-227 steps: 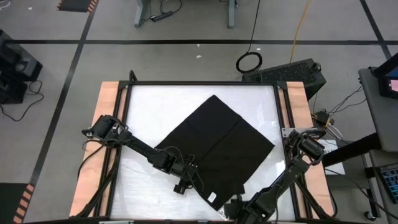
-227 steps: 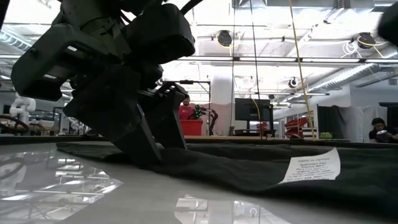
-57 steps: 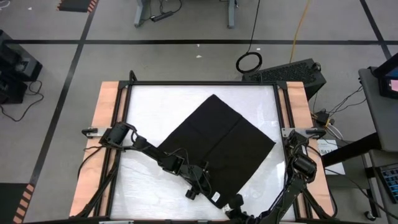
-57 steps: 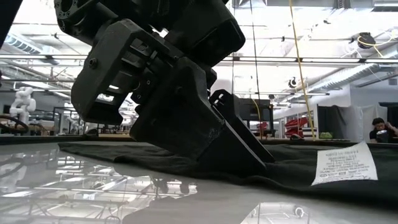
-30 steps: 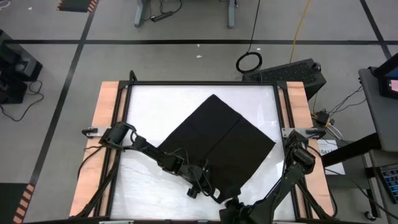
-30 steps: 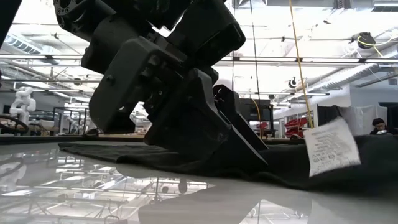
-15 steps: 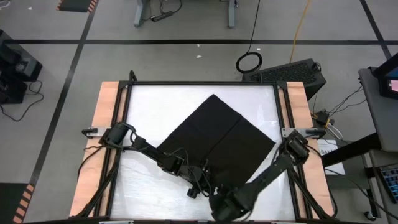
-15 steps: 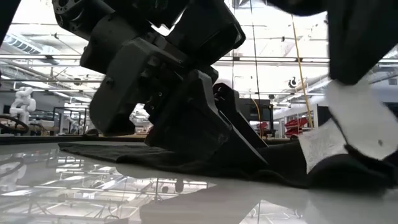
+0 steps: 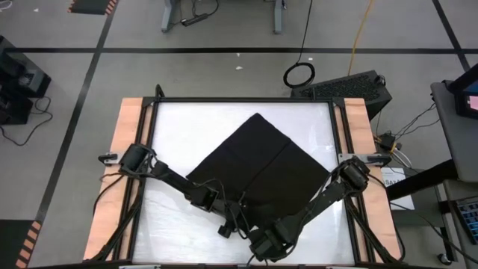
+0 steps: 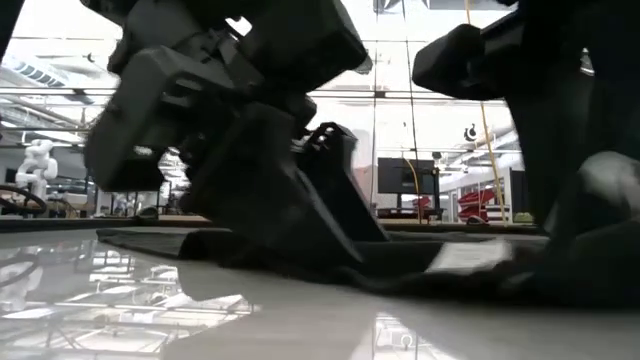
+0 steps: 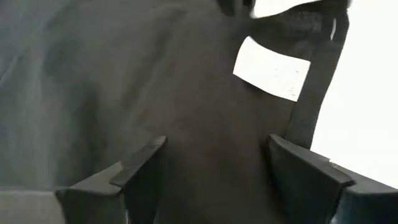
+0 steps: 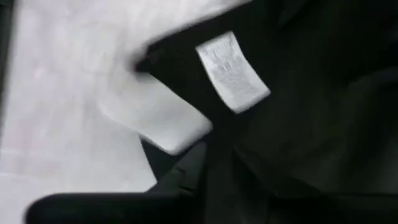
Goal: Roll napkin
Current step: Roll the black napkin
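The black napkin lies flat on the white table as a diamond. Its white tag is at the near corner and also shows in the left wrist view. My left gripper is open and low over the napkin's near-left edge, with black cloth between its fingers. My right gripper is at the near corner beside the tag, shut on the napkin. In the low view the left gripper stands left of the right one. My left gripper points down at the napkin's near-left edge, one finger on either side of a stretch of cloth; I cannot tell whether the fingertips touch it. My right gripper has the napkin at its near corner, close to the tag, coming slantwise from the table's near right. The black cloth and fingers merge, so the kind of hold is hidden. The corner is bunched and slightly raised; the rest lies on the table.
Bare white table lies to the left and far side of the napkin. Wooden rails and a black frame border the table. The two grippers stand close together at the near corner.
My right gripper has come from the table's near edge toward the left, up to my left gripper, taking the napkin's near corner with it. The tag first tipped up, then dropped lower and flatter. My left gripper has shifted slightly toward the table's right edge.
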Action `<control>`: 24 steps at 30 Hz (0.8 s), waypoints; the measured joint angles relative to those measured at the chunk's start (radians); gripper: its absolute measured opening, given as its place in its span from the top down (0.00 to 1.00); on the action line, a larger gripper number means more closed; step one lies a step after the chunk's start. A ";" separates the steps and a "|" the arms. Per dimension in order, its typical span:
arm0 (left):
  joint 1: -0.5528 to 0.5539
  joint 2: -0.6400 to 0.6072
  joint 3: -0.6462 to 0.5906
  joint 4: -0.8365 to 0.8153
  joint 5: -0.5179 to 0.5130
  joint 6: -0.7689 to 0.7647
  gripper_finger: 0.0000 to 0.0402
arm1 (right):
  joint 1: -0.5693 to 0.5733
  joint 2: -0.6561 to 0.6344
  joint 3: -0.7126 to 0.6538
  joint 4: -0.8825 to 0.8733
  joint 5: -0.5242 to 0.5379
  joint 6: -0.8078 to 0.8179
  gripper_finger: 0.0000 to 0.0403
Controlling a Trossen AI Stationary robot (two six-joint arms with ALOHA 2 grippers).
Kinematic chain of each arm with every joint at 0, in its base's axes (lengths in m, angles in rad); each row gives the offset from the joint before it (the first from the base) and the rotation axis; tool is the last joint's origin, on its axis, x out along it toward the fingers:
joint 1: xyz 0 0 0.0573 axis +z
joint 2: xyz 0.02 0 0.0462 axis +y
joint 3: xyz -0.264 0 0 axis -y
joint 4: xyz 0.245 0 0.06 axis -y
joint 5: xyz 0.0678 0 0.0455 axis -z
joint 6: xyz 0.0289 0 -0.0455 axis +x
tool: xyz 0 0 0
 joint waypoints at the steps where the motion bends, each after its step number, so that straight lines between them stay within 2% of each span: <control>1: 0.000 -0.012 -0.001 -0.017 -0.008 0.002 0.31 | 0.000 -0.001 0.000 -0.006 0.019 0.001 0.81; 6: 0.000 -0.046 -0.002 -0.071 -0.023 0.024 0.31 | 0.002 -0.013 0.000 -0.025 0.100 0.000 0.68; 10: 0.001 -0.046 -0.001 -0.092 -0.023 0.020 0.31 | 0.007 -0.023 0.000 -0.053 0.128 0.028 0.62; 15: 0.002 -0.048 0.000 -0.108 -0.025 0.016 0.31 | 0.038 -0.045 0.000 -0.035 0.123 0.080 0.62; 20: 0.004 -0.048 0.001 -0.112 -0.029 0.018 0.31 | 0.096 -0.046 0.000 0.160 0.093 0.061 0.65; 24: 0.009 -0.048 0.001 -0.113 -0.032 0.018 0.31 | 0.116 -0.040 -0.021 0.259 0.127 0.068 0.69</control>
